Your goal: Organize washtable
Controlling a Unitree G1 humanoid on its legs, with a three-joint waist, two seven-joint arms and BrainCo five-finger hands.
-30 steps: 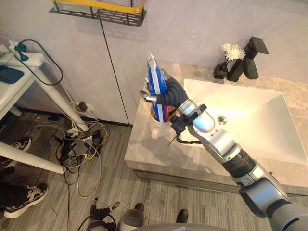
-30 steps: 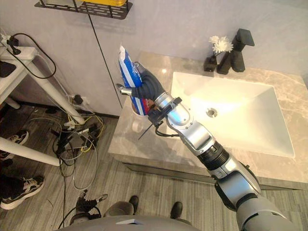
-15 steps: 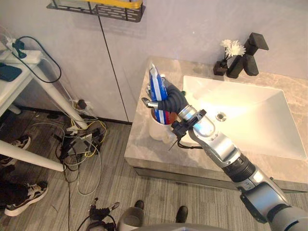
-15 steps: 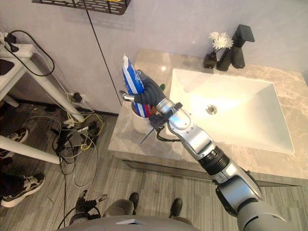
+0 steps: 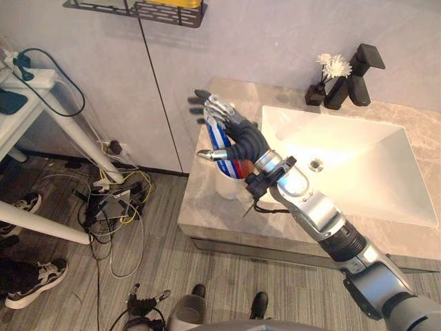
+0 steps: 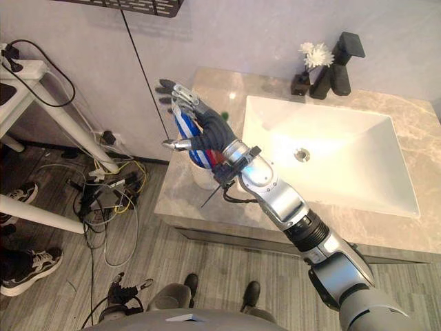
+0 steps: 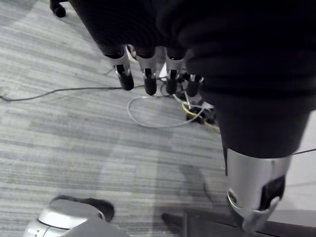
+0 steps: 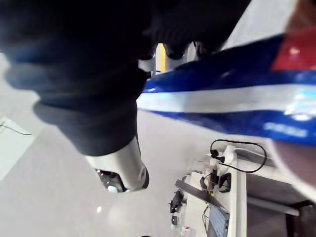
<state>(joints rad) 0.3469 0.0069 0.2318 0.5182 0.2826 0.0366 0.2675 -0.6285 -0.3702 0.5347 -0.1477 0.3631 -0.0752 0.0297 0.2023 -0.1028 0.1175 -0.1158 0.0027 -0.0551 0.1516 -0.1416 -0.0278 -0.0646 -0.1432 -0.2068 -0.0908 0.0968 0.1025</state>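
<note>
Right hand (image 5: 239,136) fingers (image 5: 214,105) sprung open, glossy blue tube (image 5: 220,140) dropped into white cup (image 5: 226,185).

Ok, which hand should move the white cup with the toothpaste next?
Probably right. The right hand is open just over the white cup and toothpaste tube at the corner of the counter; the left hand hangs relaxed over the floor, away from it.
</note>
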